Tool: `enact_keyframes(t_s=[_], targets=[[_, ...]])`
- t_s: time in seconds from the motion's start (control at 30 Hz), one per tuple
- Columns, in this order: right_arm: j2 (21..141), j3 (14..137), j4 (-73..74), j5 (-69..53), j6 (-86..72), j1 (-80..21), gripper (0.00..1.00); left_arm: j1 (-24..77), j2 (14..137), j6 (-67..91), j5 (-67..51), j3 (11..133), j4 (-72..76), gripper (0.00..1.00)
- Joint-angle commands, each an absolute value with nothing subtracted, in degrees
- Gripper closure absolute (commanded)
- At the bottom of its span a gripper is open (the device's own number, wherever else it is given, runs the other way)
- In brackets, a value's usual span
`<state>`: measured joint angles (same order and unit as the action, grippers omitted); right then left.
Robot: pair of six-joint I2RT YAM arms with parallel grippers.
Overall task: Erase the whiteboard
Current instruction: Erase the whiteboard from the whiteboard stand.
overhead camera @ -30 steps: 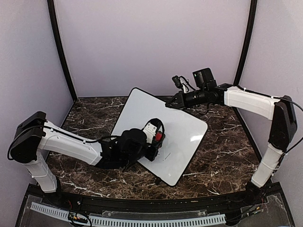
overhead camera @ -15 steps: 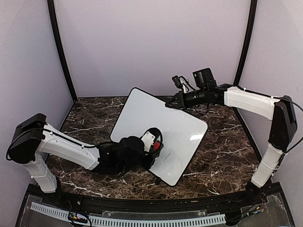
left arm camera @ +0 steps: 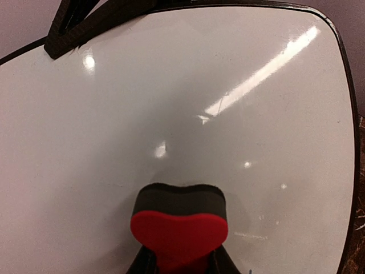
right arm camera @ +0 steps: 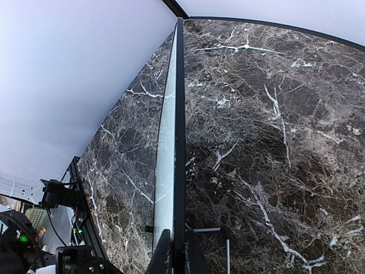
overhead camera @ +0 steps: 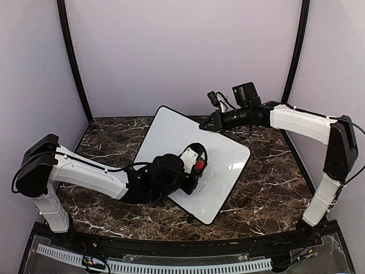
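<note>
The whiteboard [overhead camera: 177, 142] lies tilted on the marble table and looks almost blank, with faint marks near its lower right in the left wrist view [left arm camera: 171, 103]. My left gripper [overhead camera: 195, 166] is shut on a red eraser block with a dark felt face [left arm camera: 179, 225], which is pressed on the board's surface. My right gripper [overhead camera: 206, 124] is shut on the board's far top edge. In the right wrist view the board shows edge-on [right arm camera: 179, 114] between the black fingertips [right arm camera: 164, 254].
The dark marble table [overhead camera: 268, 188] lies around the board. Grey walls and black corner posts [overhead camera: 74, 63] close in the cell. A black rail with a white cable strip [overhead camera: 171, 265] runs along the near edge.
My left gripper, with the eraser in it, moved down and left on the board, then swept up and right to the board's middle. The right arm and the board have not moved.
</note>
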<state>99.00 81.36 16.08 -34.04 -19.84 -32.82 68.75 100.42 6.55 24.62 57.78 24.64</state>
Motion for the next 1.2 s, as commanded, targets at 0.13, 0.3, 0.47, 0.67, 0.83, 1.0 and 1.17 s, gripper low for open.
enact_keyframes(t_s=[0.13, 0.3, 0.47, 0.67, 0.83, 1.0, 1.17], targets=[[103.3, 78.2, 19.6, -34.5, -15.8, -35.9, 1.00, 72.3, 100.6, 7.6, 25.8, 48.2, 20.2, 1.00], [103.3, 77.8, 18.7, -34.7, -16.3, -35.9, 1.00, 73.2, 99.5, 8.3, 27.5, 44.6, 20.8, 1.00], [103.7, 77.3, 18.4, -34.7, -16.5, -35.9, 1.00, 73.3, 100.7, 6.3, 28.6, 47.5, 23.7, 1.00], [103.4, 77.5, 19.2, -34.4, -16.2, -35.9, 1.00, 74.0, 103.8, 1.7, 27.6, 56.0, 26.0, 1.00], [103.1, 77.4, 19.0, -34.4, -16.3, -35.9, 1.00, 74.5, 106.0, -0.4, 27.4, 60.3, 25.7, 1.00], [103.1, 77.3, 18.8, -34.6, -16.4, -35.9, 1.00, 74.5, 106.3, -1.6, 29.0, 60.4, 25.1, 1.00], [102.8, 77.4, 19.2, -34.5, -16.2, -35.9, 1.00, 74.5, 104.4, 2.0, 29.2, 54.7, 24.0, 1.00]])
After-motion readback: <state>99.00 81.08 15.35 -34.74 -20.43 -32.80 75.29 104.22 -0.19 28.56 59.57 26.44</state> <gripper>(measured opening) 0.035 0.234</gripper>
